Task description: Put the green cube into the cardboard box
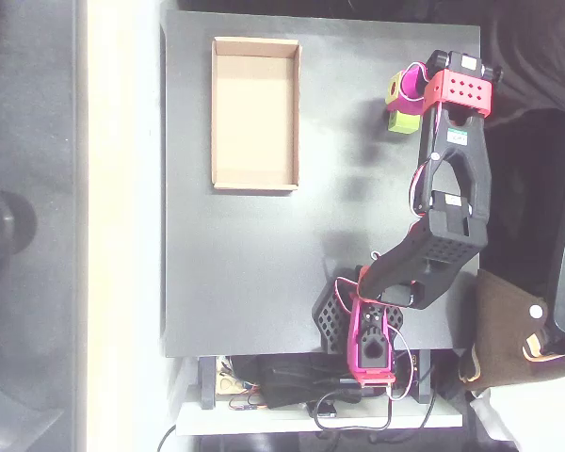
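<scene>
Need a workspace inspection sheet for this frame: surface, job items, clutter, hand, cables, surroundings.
Surface: black tabletop, matte, bare across the middle.
Green cube: lime cube at the upper right of the overhead view, at the hand, outside the box.
Cardboard box: shallow tan tray at upper left, nothing inside it, well apart from the cube.
Clutter: nothing seen on the tabletop.
Hand: magenta hand right at the cube; whether it grips cannot be told.
Cables: bundle of wires below the table's lower edge by the arm base; thin wires along the arm.
Surroundings: pale floor strip at left, dark fabric and a brown item at right.
</scene>
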